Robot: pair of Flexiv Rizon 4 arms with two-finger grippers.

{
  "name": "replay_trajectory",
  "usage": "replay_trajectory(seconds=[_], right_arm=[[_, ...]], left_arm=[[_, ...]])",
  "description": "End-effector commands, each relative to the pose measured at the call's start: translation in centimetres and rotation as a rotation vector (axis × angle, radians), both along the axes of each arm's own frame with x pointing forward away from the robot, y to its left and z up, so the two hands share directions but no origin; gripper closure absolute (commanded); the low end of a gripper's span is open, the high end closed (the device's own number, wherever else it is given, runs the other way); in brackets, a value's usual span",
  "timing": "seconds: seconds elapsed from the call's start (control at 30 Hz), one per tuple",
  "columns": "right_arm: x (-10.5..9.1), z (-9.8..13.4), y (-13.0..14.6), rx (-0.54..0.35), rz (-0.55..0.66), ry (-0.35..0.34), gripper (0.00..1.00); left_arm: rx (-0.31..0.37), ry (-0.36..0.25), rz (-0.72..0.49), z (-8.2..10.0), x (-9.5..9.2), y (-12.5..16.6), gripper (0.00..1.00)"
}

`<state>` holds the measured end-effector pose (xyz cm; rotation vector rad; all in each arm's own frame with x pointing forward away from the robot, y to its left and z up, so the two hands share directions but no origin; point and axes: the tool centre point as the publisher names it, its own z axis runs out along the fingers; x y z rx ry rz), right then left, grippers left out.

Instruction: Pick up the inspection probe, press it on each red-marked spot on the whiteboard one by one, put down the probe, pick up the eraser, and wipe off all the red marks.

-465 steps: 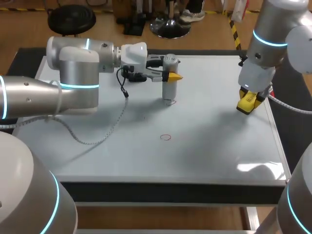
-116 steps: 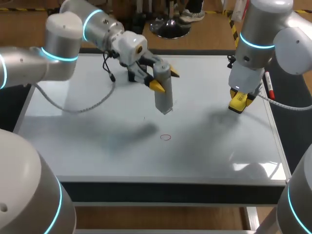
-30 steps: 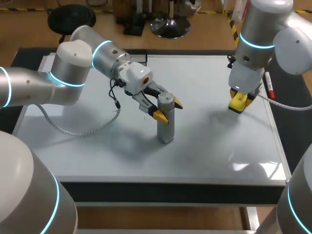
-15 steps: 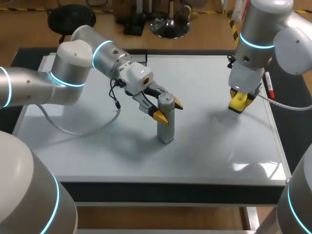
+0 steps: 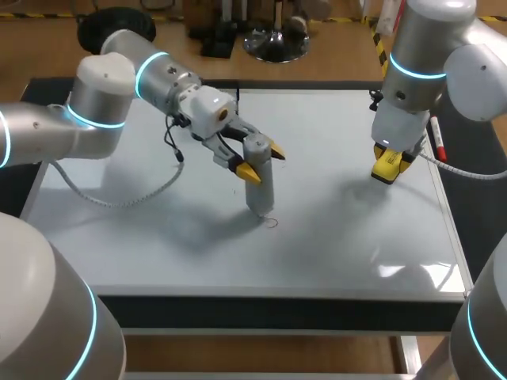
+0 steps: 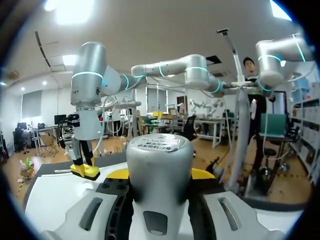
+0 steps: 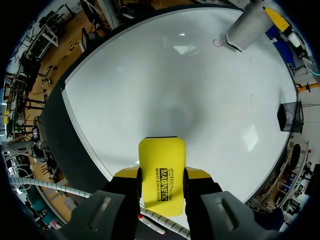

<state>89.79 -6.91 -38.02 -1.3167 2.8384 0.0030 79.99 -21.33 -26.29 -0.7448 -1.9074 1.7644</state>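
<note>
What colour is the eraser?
The eraser is yellow; clearest in the right wrist view.

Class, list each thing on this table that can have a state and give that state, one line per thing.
left gripper: shut on the inspection probe
inspection probe: held, tilted, tip beside the red mark; contact unclear
right gripper: shut on the eraser
eraser: held over the right side of the whiteboard
red mark: not yet wiped
whiteboard: flat, one red mark showing

A dark-edged worktop (image 5: 238,310) fills the middle of the head view, brown wooden floor (image 5: 40,43) with black-and-yellow tape (image 5: 381,49) crosses the upper frame, and ceiling lights (image 6: 70,10) glow overhead in the left wrist view.
</note>
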Motion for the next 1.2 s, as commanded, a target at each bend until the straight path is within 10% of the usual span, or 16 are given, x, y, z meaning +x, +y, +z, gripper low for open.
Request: replay_trajectory(seconds=[0.03,1.2], right_arm=[[0.1,0.1,-0.1,-0.003,0.001,0.001,1.00],[0.1,0.1,-0.1,-0.003,0.001,0.001,1.00]], left_arm=[[0.006,-0.010,-0.004,1.6,1.3,2.4,1.00],[0.088,-0.032,0.094,3.6,14.0,16.3,1.00]])
